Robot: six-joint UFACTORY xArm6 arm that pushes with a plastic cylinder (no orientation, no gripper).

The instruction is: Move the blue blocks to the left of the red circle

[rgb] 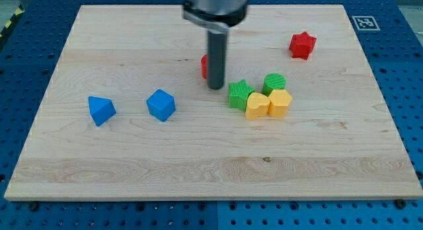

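Two blue blocks lie at the view's left: a blue triangle-like block (101, 110) and, to its right, a blue cube-like block (160, 104). The red circle (204, 66) sits near the board's middle top, mostly hidden behind my rod. My tip (215, 87) rests on the board just below and right of the red circle, well to the right of the blue cube and just left of the green star.
A red star (303, 45) lies at the upper right. A cluster sits right of my tip: green star (240, 94), green circle (275, 83), yellow heart (256, 106), yellow block (280, 103). The wooden board (211, 170) lies on a blue pegboard table.
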